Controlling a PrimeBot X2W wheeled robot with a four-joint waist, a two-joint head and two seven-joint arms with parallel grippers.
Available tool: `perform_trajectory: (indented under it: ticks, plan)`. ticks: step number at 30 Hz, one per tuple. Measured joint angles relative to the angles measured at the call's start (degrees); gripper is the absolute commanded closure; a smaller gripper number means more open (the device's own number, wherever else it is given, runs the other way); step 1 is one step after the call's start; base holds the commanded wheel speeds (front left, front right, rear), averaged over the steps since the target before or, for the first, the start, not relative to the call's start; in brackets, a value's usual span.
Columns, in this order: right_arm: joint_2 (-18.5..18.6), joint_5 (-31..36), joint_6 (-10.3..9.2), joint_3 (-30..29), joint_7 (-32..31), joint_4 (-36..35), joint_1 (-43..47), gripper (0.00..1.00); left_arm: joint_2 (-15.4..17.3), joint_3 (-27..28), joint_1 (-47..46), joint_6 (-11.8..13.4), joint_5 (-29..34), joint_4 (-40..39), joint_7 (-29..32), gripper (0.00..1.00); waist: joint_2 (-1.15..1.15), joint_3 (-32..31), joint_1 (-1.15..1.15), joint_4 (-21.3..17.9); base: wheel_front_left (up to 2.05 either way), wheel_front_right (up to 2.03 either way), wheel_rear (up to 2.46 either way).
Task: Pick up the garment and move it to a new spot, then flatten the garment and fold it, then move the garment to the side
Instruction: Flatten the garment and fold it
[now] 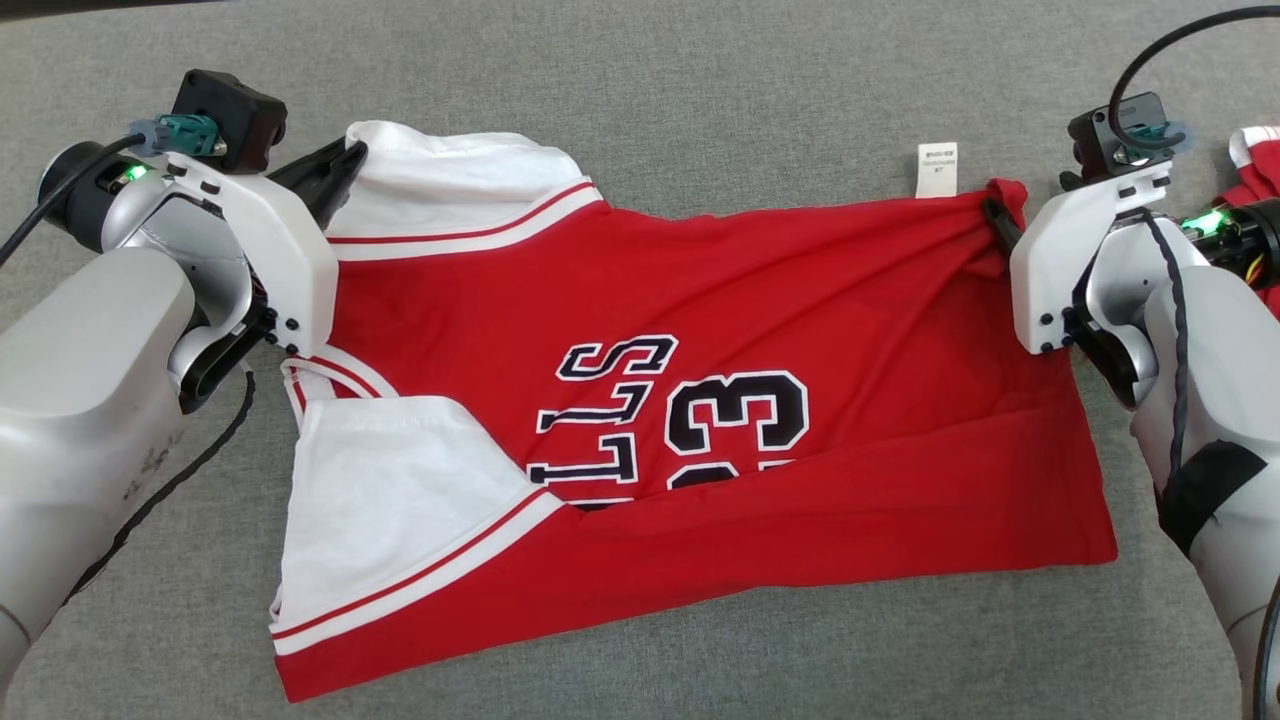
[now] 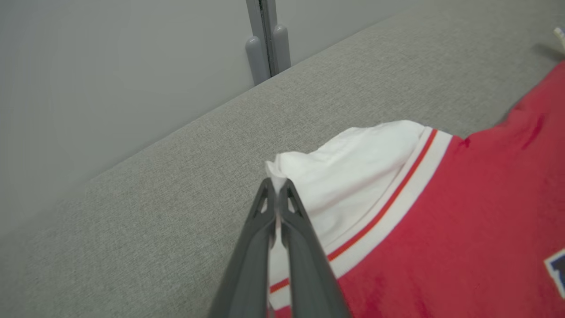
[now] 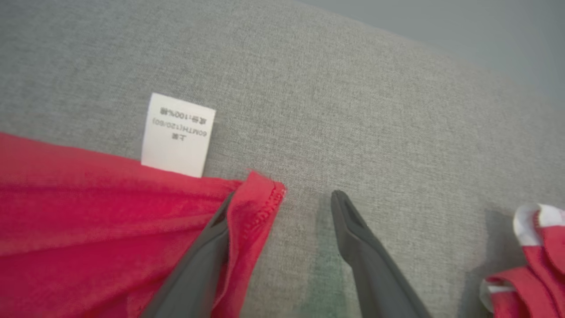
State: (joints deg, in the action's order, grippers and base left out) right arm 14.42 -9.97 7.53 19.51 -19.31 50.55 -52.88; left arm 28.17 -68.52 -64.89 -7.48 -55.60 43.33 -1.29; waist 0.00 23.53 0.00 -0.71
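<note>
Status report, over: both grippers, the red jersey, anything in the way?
Left gripper shut on jersey sleeve. Right gripper open, hem corner draped over one finger. Jersey spread out, near edge folded over the print. Second red garment at right, apart.

Red garment [image 1: 850,300] with white sleeves [image 1: 400,480], red-striped white trim [image 1: 470,235], black white-edged lettering [image 1: 735,410], white label [image 1: 937,168]; mottled grey surface [image 1: 700,70].

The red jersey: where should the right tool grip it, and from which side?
The far hem corner beside the white label, from the robot's right: it is bunched into a peak, lying against one finger of the open right tool.
</note>
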Motion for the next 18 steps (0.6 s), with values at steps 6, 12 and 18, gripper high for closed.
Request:
perform_trajectory:
  ticks: [6, 12, 18]
  plan:
    - [-0.9, -0.3, 0.02, -2.4, 2.2, 1.2, -0.3, 0.0, -0.1, -0.9, -0.4, 0.0, -0.6, 0.5, -0.3, 1.0, 0.0, 0.2, 0.0, -0.3, 0.0, 0.0, 0.0]
    - [-3.0, -3.3, 0.02, -3.9, 4.4, 2.0, -0.5, 0.22, 0.0, -1.8, -1.1, 0.0, -1.4, 1.4, -0.8, 1.0, 0.0, 0.3, 0.0, -0.3, 0.0, 0.0, 0.0]
    - [-3.7, -7.5, 0.02, -5.1, 6.1, 2.4, -0.7, 1.0, 0.1, -2.5, -1.1, 0.0, -2.0, 2.6, -1.1, 1.0, 0.0, 0.3, 0.0, 0.0, 0.0, 0.0, 0.0]
